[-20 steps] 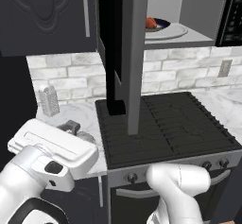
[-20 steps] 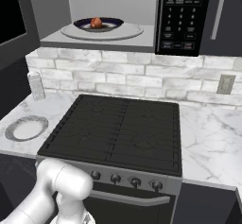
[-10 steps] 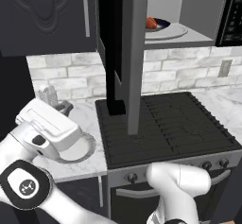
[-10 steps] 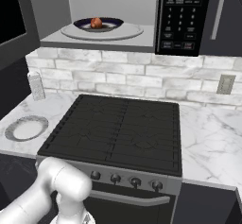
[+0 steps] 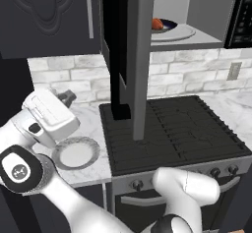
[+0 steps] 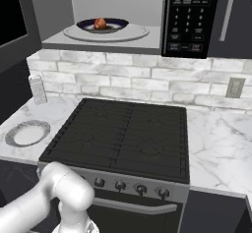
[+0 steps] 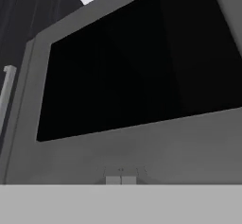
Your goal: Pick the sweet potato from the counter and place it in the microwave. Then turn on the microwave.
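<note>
The sweet potato (image 6: 100, 23) (image 5: 156, 23) lies in a dark blue bowl (image 6: 114, 24) on the round plate (image 6: 135, 32) inside the microwave (image 6: 118, 1). Its door (image 5: 134, 55) hangs wide open to the left. My gripper (image 5: 66, 98) is left of that door, above the counter (image 5: 93, 115), shut on nothing. In the hand view the door's dark glass (image 7: 137, 62) and grey frame are close ahead of my shut gripper (image 7: 120, 180). The black button panel (image 6: 189, 15) is right of the cavity.
A black stovetop (image 6: 123, 133) lies under the microwave. On the counter to its left are an empty plate (image 6: 27, 132) (image 5: 75, 153) and a box grater (image 6: 38, 89). A wall outlet (image 6: 236, 87) is at the right, and dark cabinets (image 5: 44, 15) hang upper left.
My hand has risen from beside the counter plate and turned toward the open microwave door. The gripper stayed shut. The sweet potato has not moved.
</note>
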Tool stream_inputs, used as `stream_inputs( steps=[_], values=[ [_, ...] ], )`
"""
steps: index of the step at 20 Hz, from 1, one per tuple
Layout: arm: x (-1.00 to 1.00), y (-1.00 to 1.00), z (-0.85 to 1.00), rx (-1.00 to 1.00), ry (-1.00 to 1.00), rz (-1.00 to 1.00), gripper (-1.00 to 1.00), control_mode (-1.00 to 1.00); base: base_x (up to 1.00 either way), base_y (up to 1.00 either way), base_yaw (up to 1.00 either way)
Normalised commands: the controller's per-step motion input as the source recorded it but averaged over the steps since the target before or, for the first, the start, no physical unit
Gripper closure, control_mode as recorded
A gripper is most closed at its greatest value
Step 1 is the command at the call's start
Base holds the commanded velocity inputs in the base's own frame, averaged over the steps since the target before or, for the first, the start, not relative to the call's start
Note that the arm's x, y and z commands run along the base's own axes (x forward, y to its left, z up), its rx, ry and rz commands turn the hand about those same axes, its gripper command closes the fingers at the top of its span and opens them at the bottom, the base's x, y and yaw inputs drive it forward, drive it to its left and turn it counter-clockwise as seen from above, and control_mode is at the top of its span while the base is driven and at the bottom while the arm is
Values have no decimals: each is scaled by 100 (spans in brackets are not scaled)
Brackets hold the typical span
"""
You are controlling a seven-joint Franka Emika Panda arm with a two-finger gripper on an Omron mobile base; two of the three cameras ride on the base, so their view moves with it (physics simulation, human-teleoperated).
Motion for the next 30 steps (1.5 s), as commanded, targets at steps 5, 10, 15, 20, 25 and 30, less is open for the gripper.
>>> stream_inputs(
  steps=[5,10,15,20,25,30],
  values=[
    [15,-10,24,0,0,-12,100,-100,0,0,0],
    [26,-15,12,0,0,-10,100,-100,0,0,0],
    [17,-19,7,0,0,-7,100,-100,0,0,0],
    [6,-23,5,0,0,-5,100,-100,0,0,0],
    [0,-35,6,0,0,-3,100,-100,0,0,0],
    [0,-39,10,0,0,-1,100,-100,0,0,0]
  ],
)
